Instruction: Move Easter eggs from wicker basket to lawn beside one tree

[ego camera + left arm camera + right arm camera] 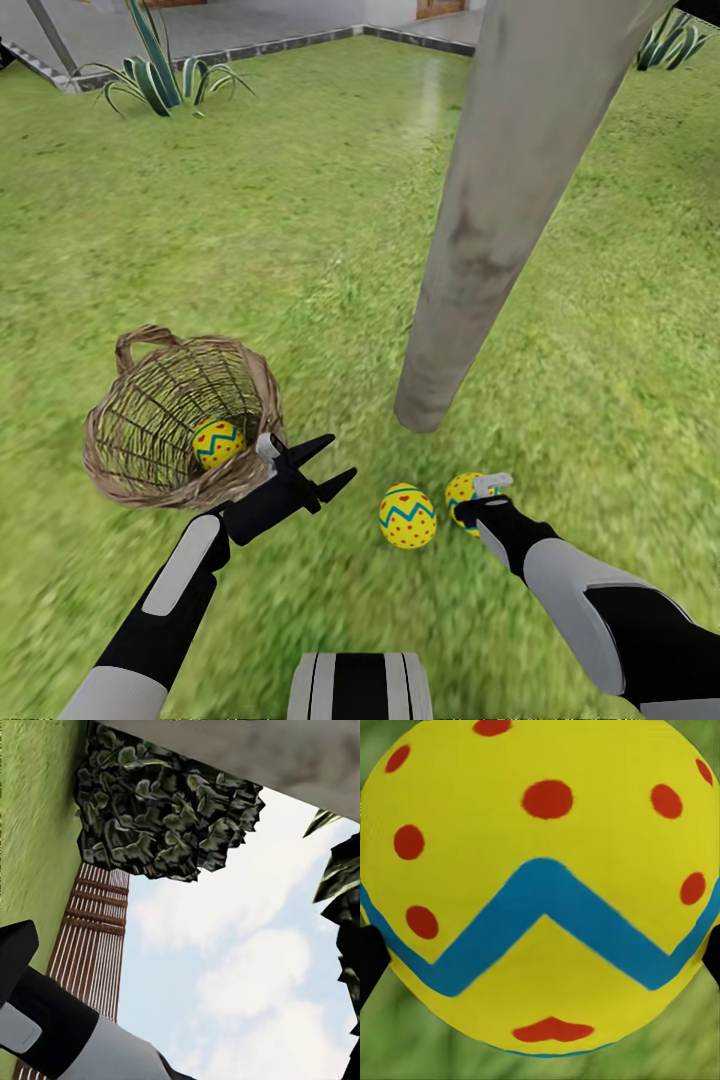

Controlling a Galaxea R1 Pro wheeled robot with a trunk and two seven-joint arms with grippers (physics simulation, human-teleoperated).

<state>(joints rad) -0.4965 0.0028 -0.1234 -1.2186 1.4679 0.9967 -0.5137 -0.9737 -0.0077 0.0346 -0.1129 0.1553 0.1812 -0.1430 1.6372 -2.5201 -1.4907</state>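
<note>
Yellow Easter eggs [407,516] with blue zigzags and red dots; tan wicker basket [120,450]; green lawn [250,200].

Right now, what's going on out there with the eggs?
The right gripper is closed around one Easter egg at the lawn near the tree trunk. A second egg lies on the grass beside it. The third egg sits in the wicker basket, with the open left gripper just beside its rim.
</note>
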